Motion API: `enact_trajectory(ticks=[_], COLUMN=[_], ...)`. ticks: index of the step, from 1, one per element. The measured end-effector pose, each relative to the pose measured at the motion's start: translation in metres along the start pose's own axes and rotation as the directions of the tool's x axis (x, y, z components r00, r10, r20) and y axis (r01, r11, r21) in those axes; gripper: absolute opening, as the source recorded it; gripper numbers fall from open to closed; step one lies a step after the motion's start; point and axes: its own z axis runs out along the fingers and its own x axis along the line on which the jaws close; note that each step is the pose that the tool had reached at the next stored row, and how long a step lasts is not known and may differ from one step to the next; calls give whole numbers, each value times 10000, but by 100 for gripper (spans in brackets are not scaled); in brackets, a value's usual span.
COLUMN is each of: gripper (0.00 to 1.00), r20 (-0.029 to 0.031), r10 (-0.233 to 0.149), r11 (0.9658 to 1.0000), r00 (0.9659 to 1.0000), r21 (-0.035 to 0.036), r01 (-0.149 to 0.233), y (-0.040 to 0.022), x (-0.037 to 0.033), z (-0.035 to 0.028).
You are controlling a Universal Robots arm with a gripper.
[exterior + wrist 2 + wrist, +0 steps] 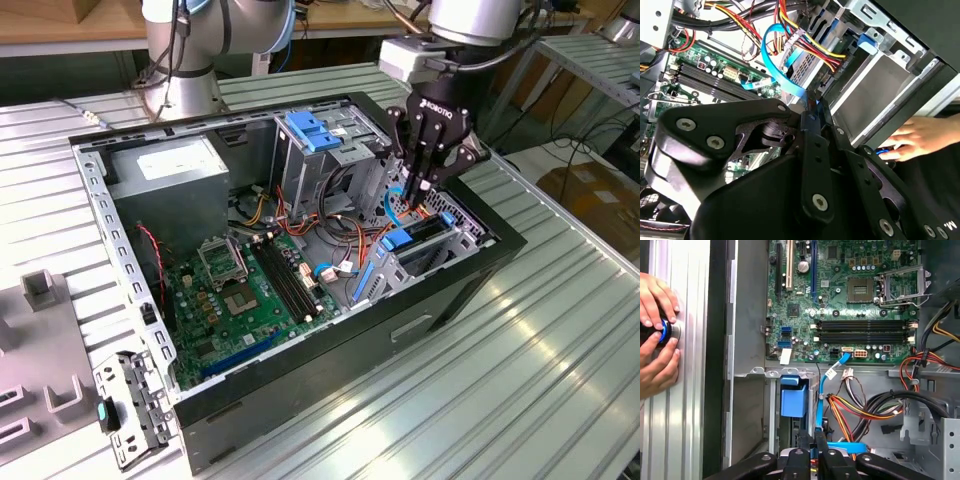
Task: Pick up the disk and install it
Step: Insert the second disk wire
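Your black claw point(424, 186), fingers pinched together on a blue cable, hovers beside the silver-grey metal disk point(875, 95); expect it rigid, slick, fragile; grip its blue-framed edges.

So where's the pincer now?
In the exterior view the pincer is at the computer case's end on the view's right, low over the drive cage, gripping a blue cable.

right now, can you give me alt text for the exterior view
The robot's black hand reaches down into the drive bay of an open computer case lying on a ribbed metal table, by the exterior view's right. The green motherboard lies exposed beside it.
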Motion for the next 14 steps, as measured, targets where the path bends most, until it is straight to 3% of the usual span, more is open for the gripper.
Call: enact_trajectory(ticks=[3,6,8,9,11,12,14], gripper=[16,16,16,16,16,16,16], r20=[168,374,484,502,538,553,611], r10=[-7,-13,-14,-14,-15,-14,-9], r11=[10000,10000,10000,9999,9991,9985,9980], r00=[9999,9993,9988,9987,9985,9985,9981], r21=[7,20,65,120,435,546,637], r01=[7,12,11,8,-8,-16,-30], y=[2,4,7,12,40,51,55], x=[84,176,211,213,212,213,222], z=[23,49,62,63,70,75,84])
